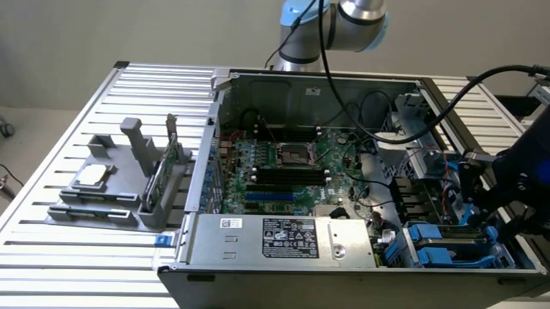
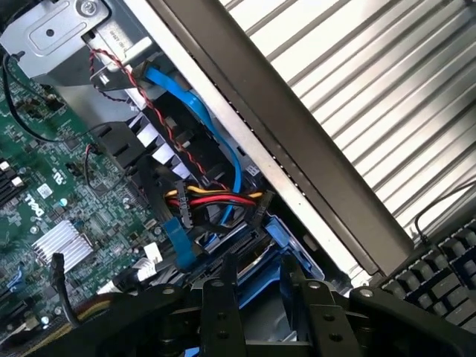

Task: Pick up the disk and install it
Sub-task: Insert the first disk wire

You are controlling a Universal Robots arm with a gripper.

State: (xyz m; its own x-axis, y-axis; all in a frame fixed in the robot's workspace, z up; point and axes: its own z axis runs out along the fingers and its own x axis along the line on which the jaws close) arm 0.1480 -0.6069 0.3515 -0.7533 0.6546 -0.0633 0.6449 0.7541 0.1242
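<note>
Open computer case [image 1: 301,291], motherboard [image 1: 284,168], keyboard [image 2: 440,277]

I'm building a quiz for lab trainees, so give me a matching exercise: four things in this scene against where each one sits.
Things:
1. motherboard
2. grey fixture
3. blue carrier
4. power supply

Places:
A. on the slatted table, at the exterior view's left of the case
B. in the case corner at the exterior view's right, nearest the hand
C. on the floor of the open case, in the middle
D. along the case's near edge, with a printed label

Pairs: 1-C, 2-A, 3-B, 4-D
</note>
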